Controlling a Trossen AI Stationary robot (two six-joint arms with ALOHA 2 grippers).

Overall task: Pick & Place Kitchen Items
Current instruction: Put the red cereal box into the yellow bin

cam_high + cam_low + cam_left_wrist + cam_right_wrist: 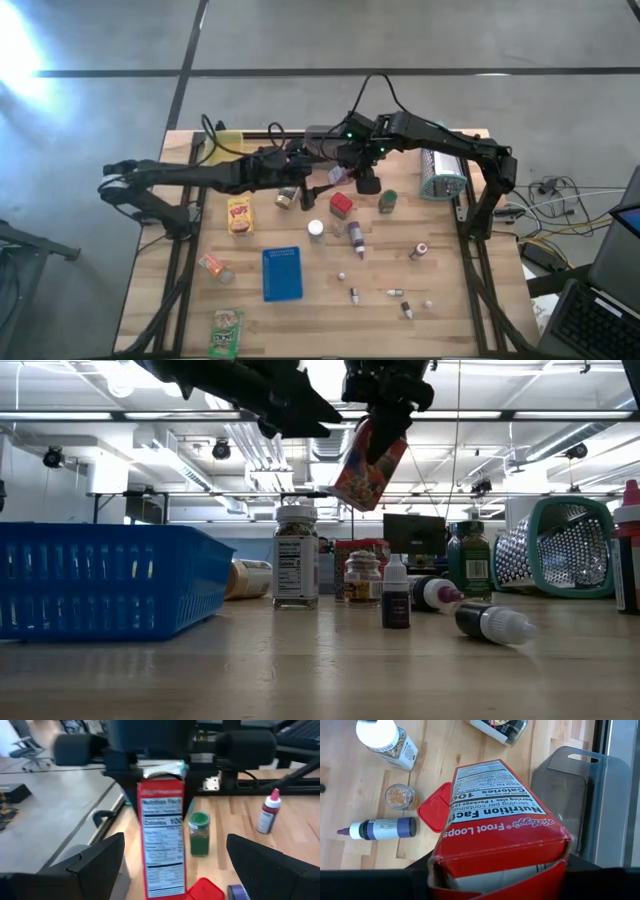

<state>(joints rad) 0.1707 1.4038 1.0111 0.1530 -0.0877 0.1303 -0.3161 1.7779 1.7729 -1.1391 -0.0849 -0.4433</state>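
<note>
A red cereal box (368, 463) hangs above the middle of the table. My right gripper (385, 405) is shut on its top end. The box also shows in the high view (340, 176) and, with its nutrition label, in the right wrist view (495, 820). My left gripper (175, 840) is open and comes level from the table's left. Its two fingers stand on either side of the box (160, 840) without touching it. Other kitchen items stand or lie on the table below: a green-lidded jar (199, 832), a white-capped jar (295, 555) and small bottles (396, 592). My right gripper holds the cereal box by its opened top end (495, 865), coming from above and slanting down. Its fingers show on either side of the box in the wrist view. The box hangs tilted below the fingers (392, 422), lifted clear of the table and the items under it.
A blue basket (282, 273) lies near the table's middle front. A teal mesh bin (440, 172) lies on its side at the far right. A yellow box (239, 215), a red-lidded item (341, 205) and a green packet (226, 332) sit about. Small bottles (405, 308) are scattered near the front right.
</note>
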